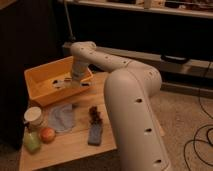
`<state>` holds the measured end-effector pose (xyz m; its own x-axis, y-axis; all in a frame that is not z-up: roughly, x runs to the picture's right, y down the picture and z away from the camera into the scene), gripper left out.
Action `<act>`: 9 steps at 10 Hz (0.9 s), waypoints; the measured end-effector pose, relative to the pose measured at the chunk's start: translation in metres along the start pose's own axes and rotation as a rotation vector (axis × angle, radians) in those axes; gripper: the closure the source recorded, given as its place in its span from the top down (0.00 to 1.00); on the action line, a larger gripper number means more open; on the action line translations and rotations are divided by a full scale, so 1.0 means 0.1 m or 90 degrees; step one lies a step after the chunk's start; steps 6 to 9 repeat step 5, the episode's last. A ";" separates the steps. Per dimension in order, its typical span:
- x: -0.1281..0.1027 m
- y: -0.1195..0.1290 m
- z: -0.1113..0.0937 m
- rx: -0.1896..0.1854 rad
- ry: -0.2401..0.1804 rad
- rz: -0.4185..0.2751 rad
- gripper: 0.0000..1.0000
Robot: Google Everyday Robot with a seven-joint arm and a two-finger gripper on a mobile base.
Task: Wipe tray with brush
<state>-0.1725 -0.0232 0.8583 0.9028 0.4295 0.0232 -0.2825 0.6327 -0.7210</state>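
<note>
Inside the tray [39,85], at its right near part, sits the gripper [71,84]; cannot tell its grip state. Brush [60,83] is just left of it, cannot tell if held, whitish with dark bits. Arm [107,62] reaches in from the right. Tray sits far left on the wooden table [70,150]. Near it: pale blue cloth [61,118], blue-grey block [94,135], cup [34,116], apple [47,134].
</note>
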 end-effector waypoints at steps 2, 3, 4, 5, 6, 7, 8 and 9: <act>0.14 -0.16 -0.07 0.012 0.005 0.027 0.00; 0.17 -0.23 -0.11 0.017 0.003 0.038 0.00; 0.19 -0.27 -0.13 0.020 0.001 0.047 0.00; 0.22 -0.33 -0.15 0.018 -0.002 0.058 0.00; 0.22 -0.33 -0.15 0.018 -0.002 0.058 0.00; 0.22 -0.33 -0.15 0.018 -0.002 0.058 0.00; 0.22 -0.33 -0.15 0.018 -0.002 0.058 0.00; 0.22 -0.33 -0.15 0.018 -0.002 0.058 0.00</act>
